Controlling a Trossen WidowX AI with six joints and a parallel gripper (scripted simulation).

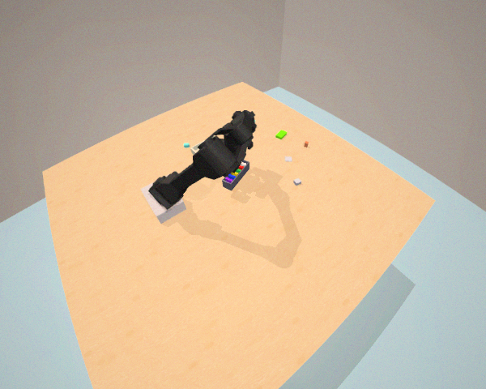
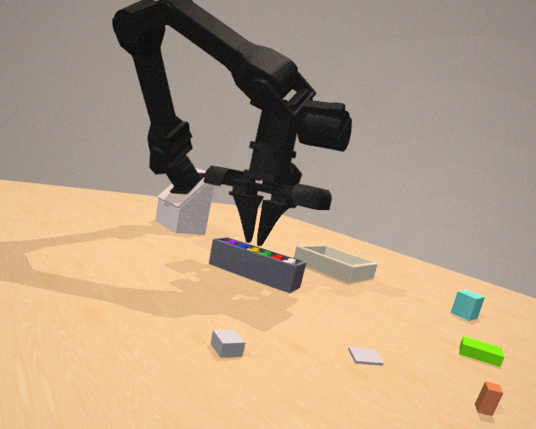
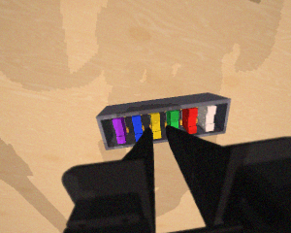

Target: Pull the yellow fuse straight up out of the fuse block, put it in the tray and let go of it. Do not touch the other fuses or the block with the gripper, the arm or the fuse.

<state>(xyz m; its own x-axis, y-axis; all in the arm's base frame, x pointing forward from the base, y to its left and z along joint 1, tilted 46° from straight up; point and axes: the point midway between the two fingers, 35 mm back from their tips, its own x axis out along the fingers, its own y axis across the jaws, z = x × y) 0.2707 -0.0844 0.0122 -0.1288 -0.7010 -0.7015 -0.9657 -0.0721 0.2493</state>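
Observation:
The yellow fuse (image 1: 235, 173) (image 2: 255, 249) (image 3: 155, 120) sits in the dark fuse block (image 1: 240, 178) (image 2: 255, 272) (image 3: 160, 105), between the blue fuse (image 2: 243, 246) (image 3: 137, 127) and the green fuse (image 2: 265, 253) (image 3: 173, 118). My gripper (image 2: 254, 243) (image 3: 158, 130) points down just above the block, open by a narrow gap with nothing in it. In the wrist view its tips appear on either side of the yellow fuse's near end. The gripper is hidden by the arm in the top view. The pale tray (image 2: 348, 273) is empty as far as it shows.
Purple (image 3: 118, 131), red (image 3: 190, 121) and white (image 3: 210, 117) fuses fill other slots. The tray stands behind the block in the exterior view. A grey block (image 2: 228, 343), a flat grey piece (image 2: 365, 356) and teal (image 2: 466, 305), green (image 2: 481, 351) and orange (image 2: 489, 398) blocks lie farther off.

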